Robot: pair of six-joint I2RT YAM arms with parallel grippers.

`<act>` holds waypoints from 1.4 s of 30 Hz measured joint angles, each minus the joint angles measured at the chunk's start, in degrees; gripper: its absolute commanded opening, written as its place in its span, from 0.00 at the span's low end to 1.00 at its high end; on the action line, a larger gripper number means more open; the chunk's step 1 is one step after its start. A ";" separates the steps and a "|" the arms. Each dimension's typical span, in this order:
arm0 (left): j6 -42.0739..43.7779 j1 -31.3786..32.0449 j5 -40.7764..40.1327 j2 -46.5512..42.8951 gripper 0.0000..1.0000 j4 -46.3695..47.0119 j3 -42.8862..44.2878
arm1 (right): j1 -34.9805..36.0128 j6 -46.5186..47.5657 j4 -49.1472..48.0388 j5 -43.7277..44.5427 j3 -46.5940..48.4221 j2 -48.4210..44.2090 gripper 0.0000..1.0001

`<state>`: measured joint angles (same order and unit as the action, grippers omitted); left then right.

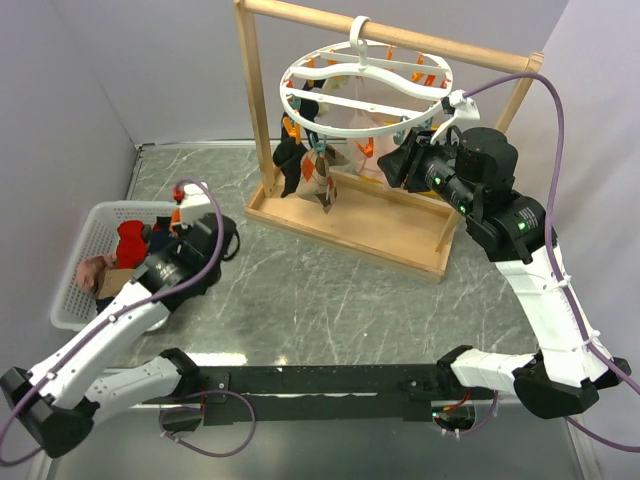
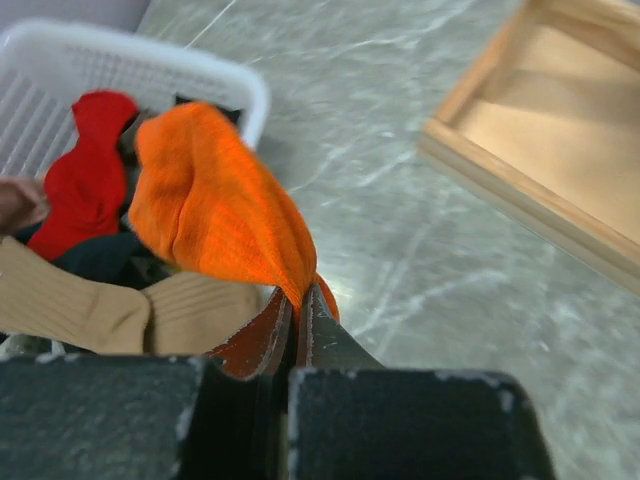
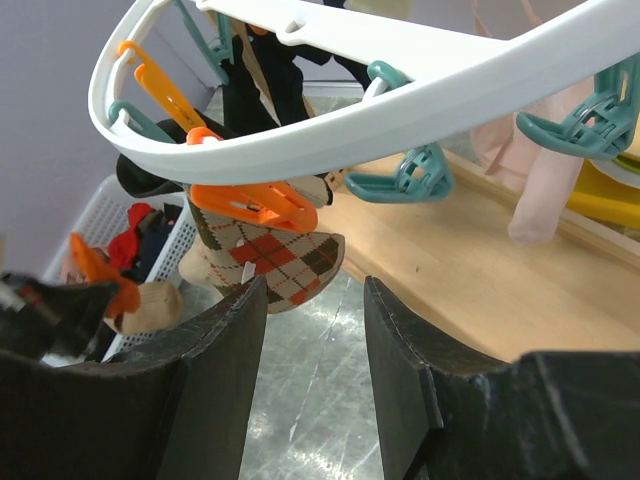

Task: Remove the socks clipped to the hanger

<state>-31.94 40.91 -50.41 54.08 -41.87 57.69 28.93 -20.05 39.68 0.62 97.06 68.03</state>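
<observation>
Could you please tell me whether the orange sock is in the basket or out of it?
Out: the orange sock is pinched in the left gripper's shut fingers, by the basket's rim, not lying inside.

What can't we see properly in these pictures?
- Top view: how many socks hang on the hanger; its ring and the right gripper cover some.
- Left wrist view: the basket runs off the left edge, and the orange sock covers what lies beneath.
- Right wrist view: most of the hanger runs off the top and right edges.
</observation>
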 measured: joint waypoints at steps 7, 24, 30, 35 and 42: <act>0.85 -16.79 8.44 -2.23 0.01 4.98 -0.72 | -0.24 0.00 0.24 -0.02 0.00 0.00 0.51; -8.79 -51.84 10.78 -0.90 0.06 6.67 -0.44 | -0.46 0.39 1.66 -0.33 0.09 -0.20 0.52; -11.21 -55.10 13.05 4.22 0.98 7.85 1.01 | -0.48 0.37 1.68 -1.27 -0.02 -1.25 0.52; -8.74 -55.12 17.97 2.99 1.00 11.47 1.07 | -0.48 0.39 1.55 -1.33 -0.85 -1.92 0.52; -3.32 -55.08 31.26 -1.03 0.99 13.33 2.99 | -0.59 0.39 1.66 -1.33 -1.81 -2.01 0.52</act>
<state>-35.27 -14.17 -19.16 53.06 -28.53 60.69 28.34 -19.66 41.34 -0.71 95.24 66.02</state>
